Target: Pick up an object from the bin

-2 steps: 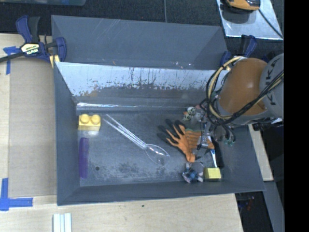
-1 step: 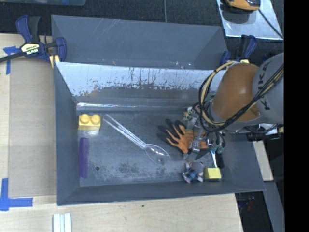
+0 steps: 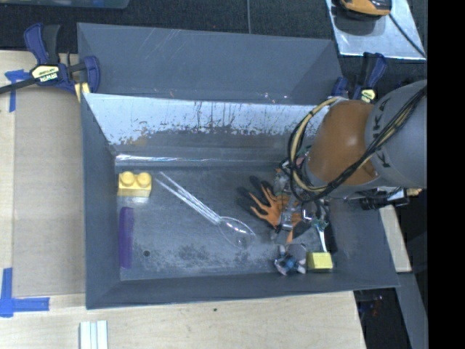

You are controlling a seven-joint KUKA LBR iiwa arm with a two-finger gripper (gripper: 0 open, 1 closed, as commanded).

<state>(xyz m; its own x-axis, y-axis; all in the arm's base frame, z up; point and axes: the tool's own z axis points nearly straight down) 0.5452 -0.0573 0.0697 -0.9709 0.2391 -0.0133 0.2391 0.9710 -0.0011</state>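
Gripper [image 3: 296, 220] sits low at the right end of the grey metal bin [image 3: 102, 217], just beside an orange-and-black clawed plastic toy [image 3: 263, 198] and near a small yellow block [image 3: 320, 261]; whether it is open or grasping anything cannot be told; nothing looks lifted, so the pick seems not yet done

A clear plastic spoon [image 3: 207, 211] lies slantwise, handle up-left and bowl down-right. Just left of its handle tip sits a yellow studded brick [image 3: 134, 183]. A purple rod [image 3: 126, 236] lies well left of the spoon's bowl, running toward and away from the brick. Right of the bowl and lower, a small yellow block [image 3: 320, 261] lies beside a small bluish piece [image 3: 288, 265].
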